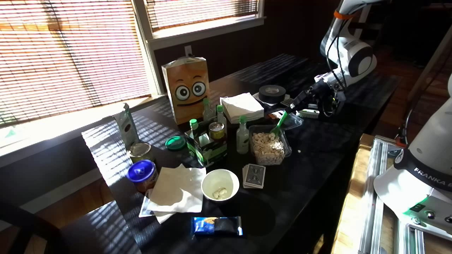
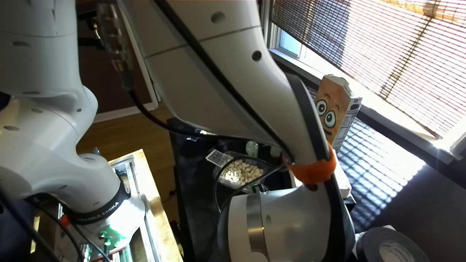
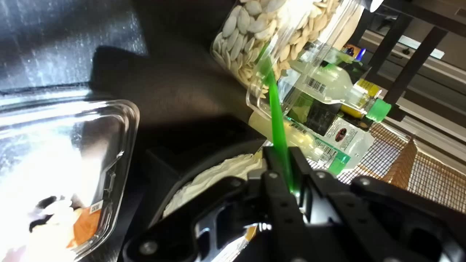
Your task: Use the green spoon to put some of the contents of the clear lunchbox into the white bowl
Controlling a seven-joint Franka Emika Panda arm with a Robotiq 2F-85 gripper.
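The clear lunchbox stands on the dark table, filled with pale flat seeds; it also shows in an exterior view and the wrist view. My gripper is above the lunchbox's far end, shut on the handle of the green spoon. In the wrist view the gripper's fingers clasp the spoon, which slants into the lunchbox. The spoon's tip is among the seeds and partly hidden. The white bowl stands nearer that camera, with a few pale seeds at its bottom.
A glass bottle stands beside the lunchbox, near a bottle carrier. A card deck lies between lunchbox and bowl. Napkins, a blue packet, black tape and an open clear container lie around.
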